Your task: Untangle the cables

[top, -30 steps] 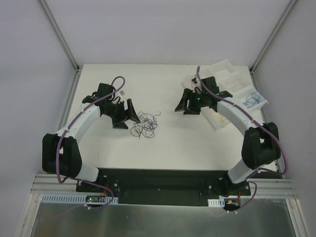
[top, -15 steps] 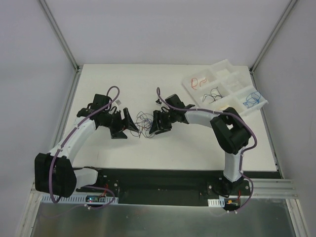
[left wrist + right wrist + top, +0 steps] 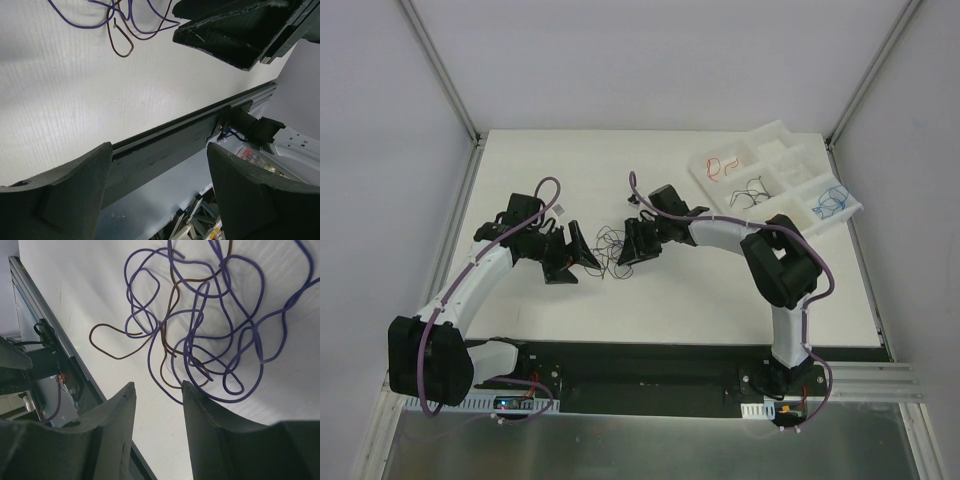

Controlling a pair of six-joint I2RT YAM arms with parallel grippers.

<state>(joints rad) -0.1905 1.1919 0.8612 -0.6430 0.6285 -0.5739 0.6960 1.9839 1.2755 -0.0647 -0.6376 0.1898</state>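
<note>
Top external: left tool (image 3: pixel 587 258), cable tangle (image 3: pixel 610 246), right tool (image 3: pixel 631 246) in a row mid-table (image 3: pixel 720 300); approach step, nothing gripped.
Left wrist: left tool gapes wide, only the tangle's edge visible. Right wrist: right tool's fingers apart over purple wire (image 3: pixel 129 290) laced through brown wire (image 3: pixel 93 335), colours overhead can't resolve. Next: each pinches a different strand.

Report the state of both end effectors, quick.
Left end effector: open, holding nothing.
Right end effector: open, holding nothing, close to the cables.
</note>
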